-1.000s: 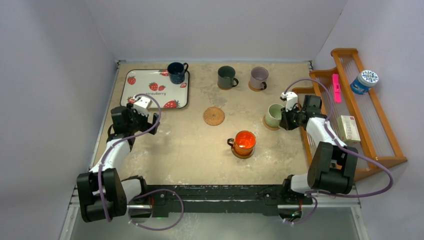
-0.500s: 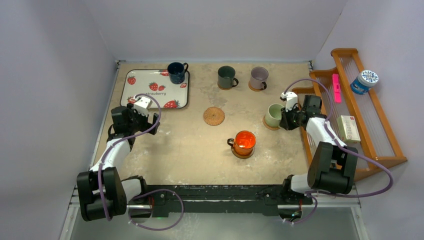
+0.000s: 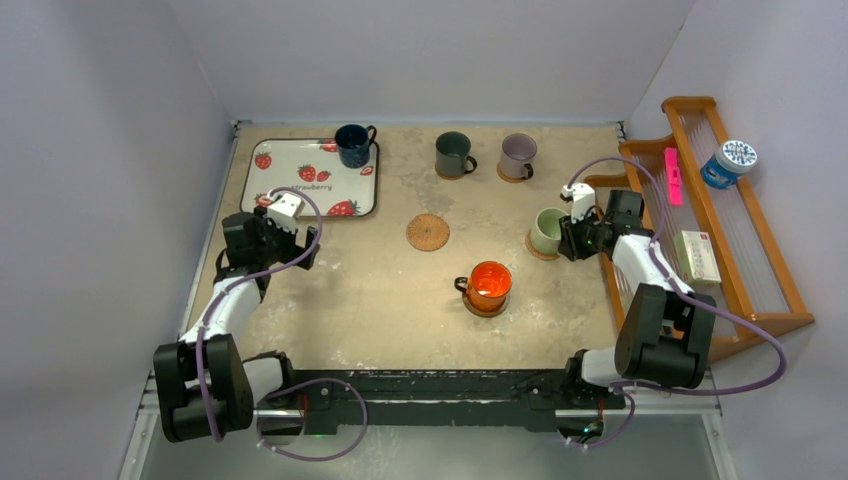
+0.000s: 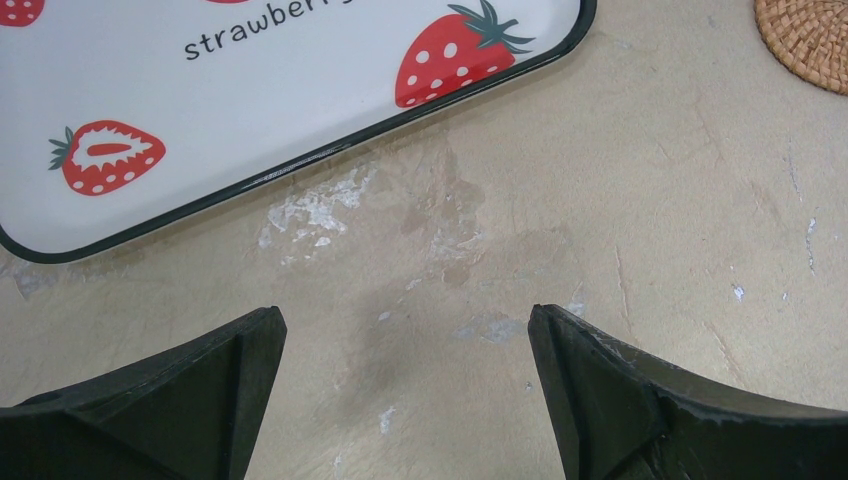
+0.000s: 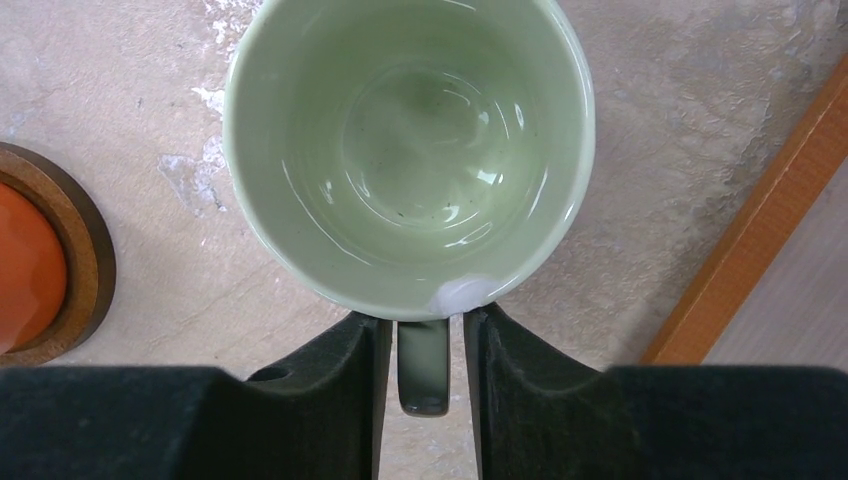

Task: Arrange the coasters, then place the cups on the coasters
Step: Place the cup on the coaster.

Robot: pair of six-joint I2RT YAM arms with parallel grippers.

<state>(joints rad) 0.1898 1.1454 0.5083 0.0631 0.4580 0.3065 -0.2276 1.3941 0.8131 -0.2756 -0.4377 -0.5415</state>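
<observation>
The pale green cup (image 3: 547,230) (image 5: 410,150) stands at the table's right side, with a brown coaster edge (image 3: 537,251) showing beneath it. My right gripper (image 3: 572,238) (image 5: 425,330) straddles the cup's handle (image 5: 424,365); its jaws stand slightly open, with a thin gap on each side of the handle. The orange cup (image 3: 490,283) sits on a dark coaster (image 3: 485,306). Further back, the dark green cup (image 3: 453,153) and the mauve cup (image 3: 518,155) each sit on a coaster. A bare woven coaster (image 3: 428,232) (image 4: 810,40) lies mid-table. The navy cup (image 3: 353,143) stands on the strawberry tray (image 3: 300,185). My left gripper (image 3: 262,240) (image 4: 405,330) hangs wide open over bare table.
A wooden rack (image 3: 735,230) along the right edge carries a blue-and-white lidded jar (image 3: 727,163), a pink item (image 3: 673,175) and a small box (image 3: 698,256). The rack's edge (image 5: 740,250) runs close beside the right gripper. White walls enclose the table.
</observation>
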